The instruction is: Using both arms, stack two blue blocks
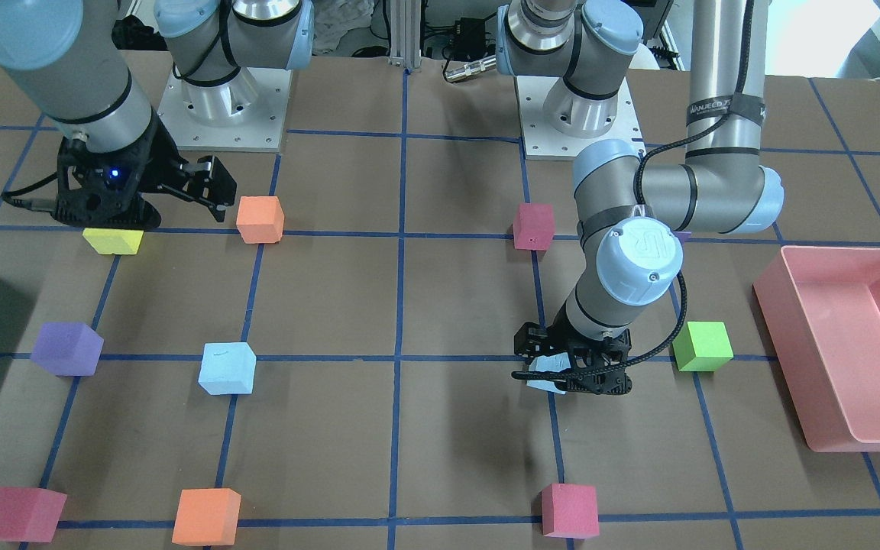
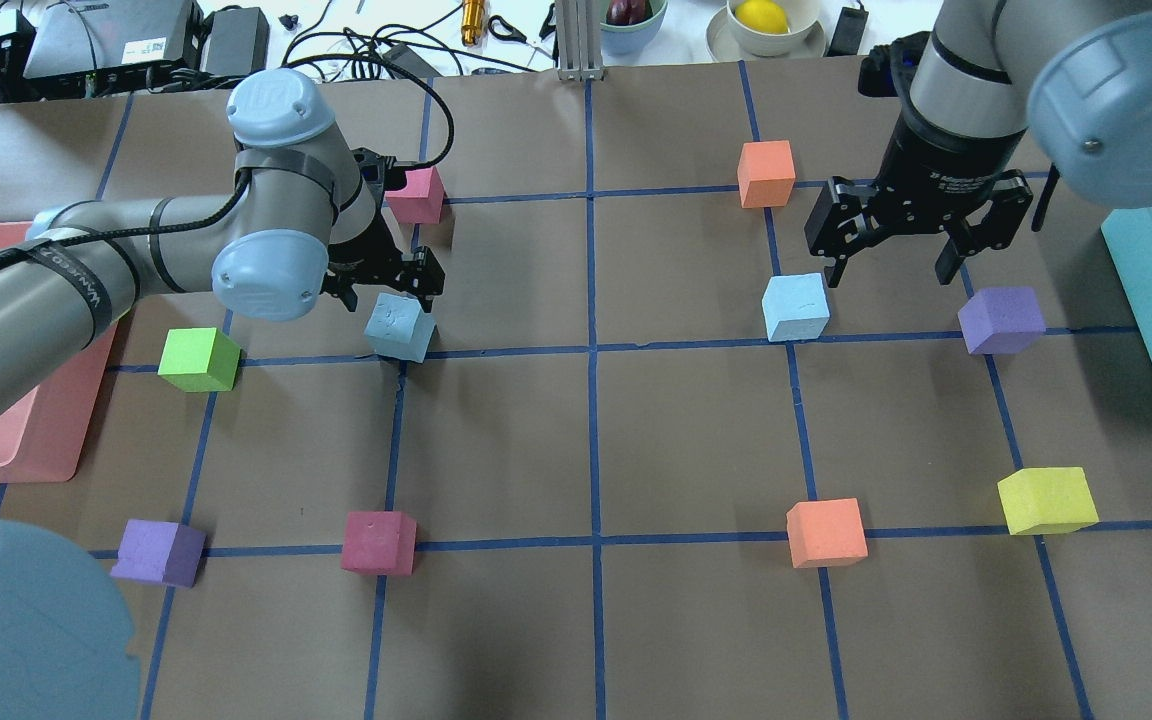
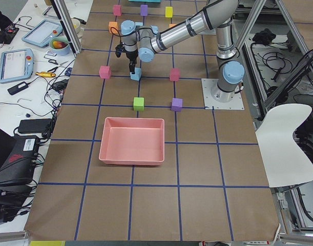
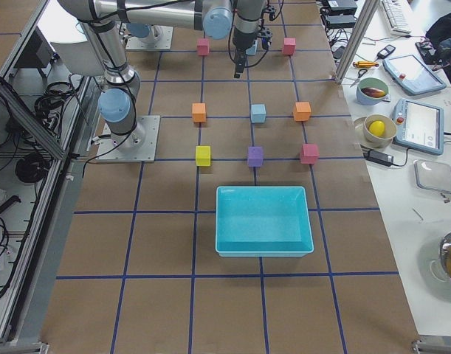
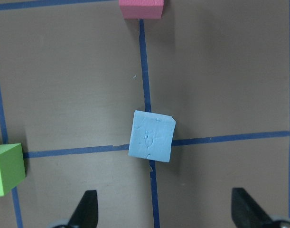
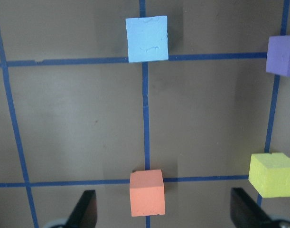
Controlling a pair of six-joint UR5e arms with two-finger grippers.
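The left-hand blue block [image 2: 400, 327] sits on a crossing of the blue tape lines [image 2: 496, 350], turned a little off the grid, with a green cube [image 2: 198, 359] well apart. The right-hand blue block [image 2: 796, 307] sits at another crossing, squarer to the lines.

Both look like light foam with chalky, pitted faces. They are probably soft enough to dent and grippy rather than slick. A gentle squeeze across two opposite side faces, about mid-height, should hold them. The turned block likely calls for a wrist rotation first.

Just beyond that block hangs the left gripper [image 5: 166, 211]. Its fingertips [image 5: 88, 209] are spread far wider than the cube, which lies ahead of them rather than between them, so it holds nothing. Farther back, the right gripper [image 2: 886, 275] hovers past its block, spread equally wide and empty.
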